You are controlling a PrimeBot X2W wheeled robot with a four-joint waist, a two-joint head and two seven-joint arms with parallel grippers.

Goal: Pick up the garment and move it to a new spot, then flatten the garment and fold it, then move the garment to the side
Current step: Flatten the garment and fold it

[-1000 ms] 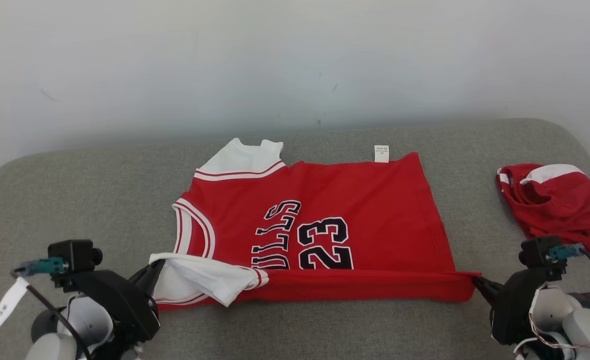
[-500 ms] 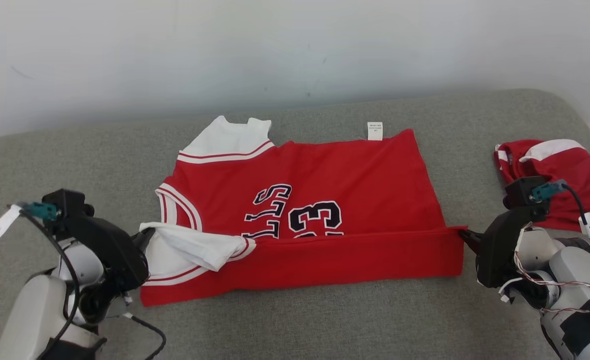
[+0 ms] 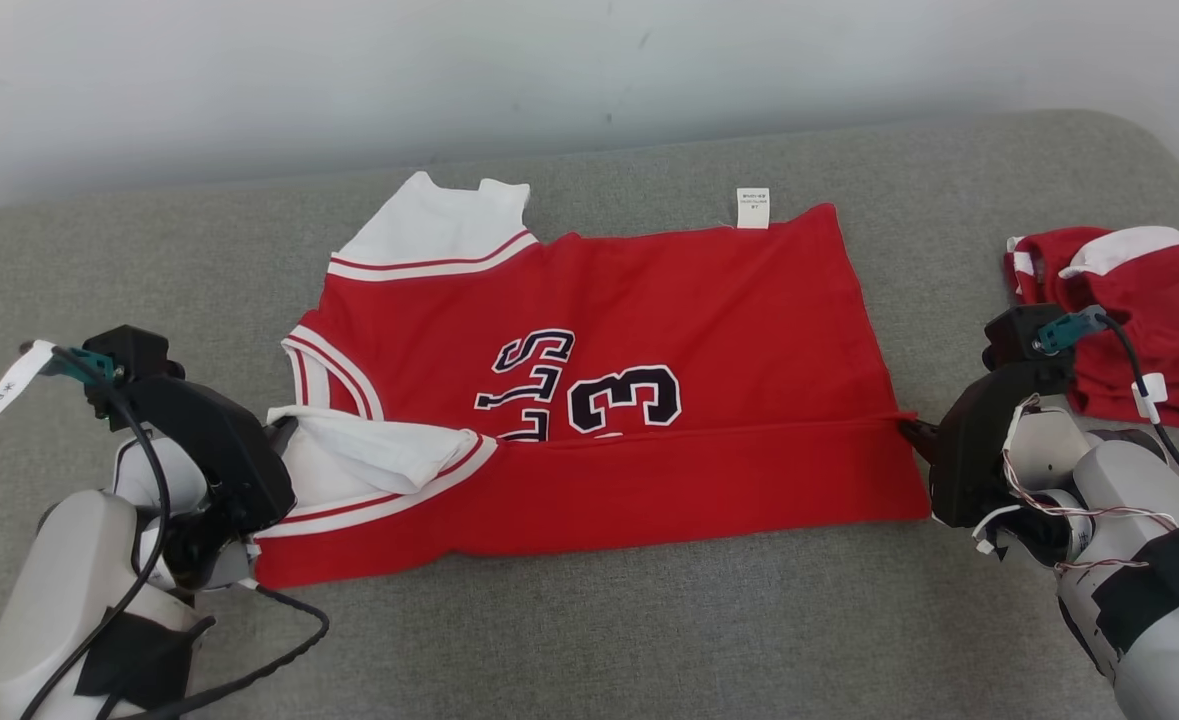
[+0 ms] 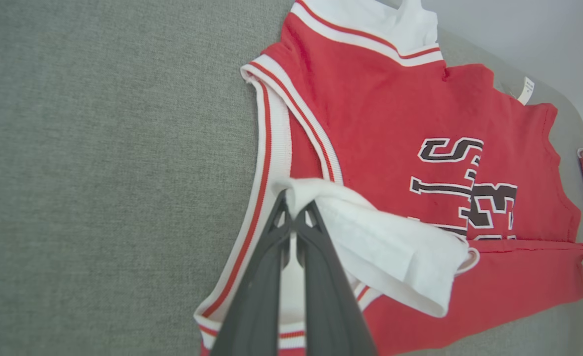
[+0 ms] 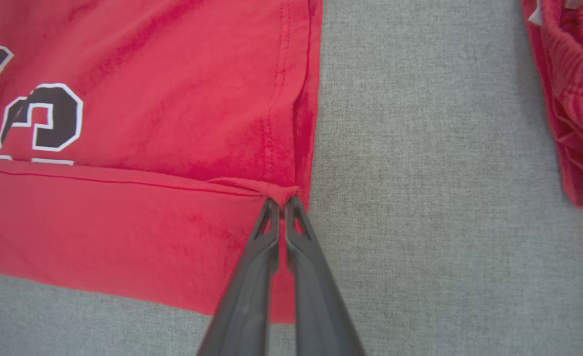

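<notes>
**Pinching the jersey (image 3: pixel 709 290) at both ends of a fold**

Jaws of the left gripper (image 4: pixel 293 203) are pressed together on the white shoulder cloth at the armhole end. That white flap is turned over onto the red front. Jaws of the right gripper (image 5: pixel 282 201) are pressed together on the red hem corner at the other end. The near strip of the jersey is folded up over the front. Its edge runs straight between the two grippers and covers part of the black lettering and number. The jersey lies flat mid-way across the grey cushion (image 3: pixel 589 620), neck end to the robot's left, white label (image 3: pixel 752 208) at the far edge. A second red garment (image 3: pixel 1159 310) sits bunched on the cushion, well apart to the right, beyond the right arm.
</notes>
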